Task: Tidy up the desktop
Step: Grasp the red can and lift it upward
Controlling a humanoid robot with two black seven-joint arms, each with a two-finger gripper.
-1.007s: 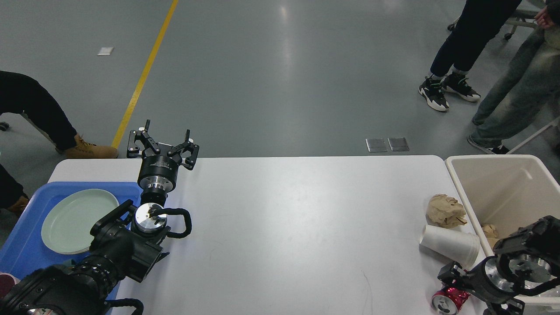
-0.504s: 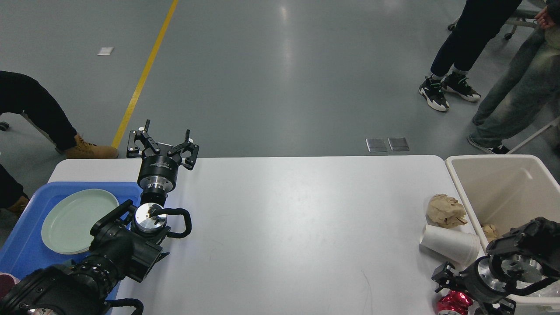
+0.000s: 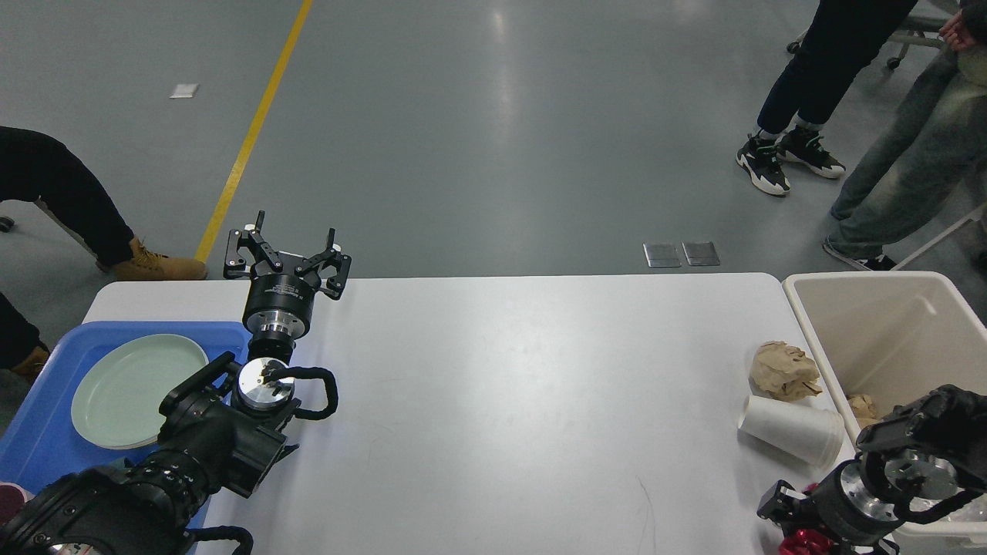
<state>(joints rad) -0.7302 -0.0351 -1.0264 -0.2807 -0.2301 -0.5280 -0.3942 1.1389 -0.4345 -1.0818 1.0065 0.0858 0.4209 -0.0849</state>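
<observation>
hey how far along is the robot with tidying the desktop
Partly done. A green plate sits in the blue tray and some crumpled paper lies in the beige bin. The right gripper is at the red can. A paper ball and white cup remain on the desktop.

**Bench inventory, counted**

One white bench (image 3: pixel 493 401) carried the lot. One blue tray (image 3: pixel 46 416) held one pale green plate (image 3: pixel 127 389). One beige bin (image 3: pixel 887 339) stood at the right end, with one brown paper wad (image 3: pixel 862 405) visible inside. On the bench lay one crumpled brown paper ball (image 3: pixel 783 370), one white paper cup (image 3: pixel 794 441) on its side, and one red can (image 3: pixel 798 543), partly hidden.
</observation>
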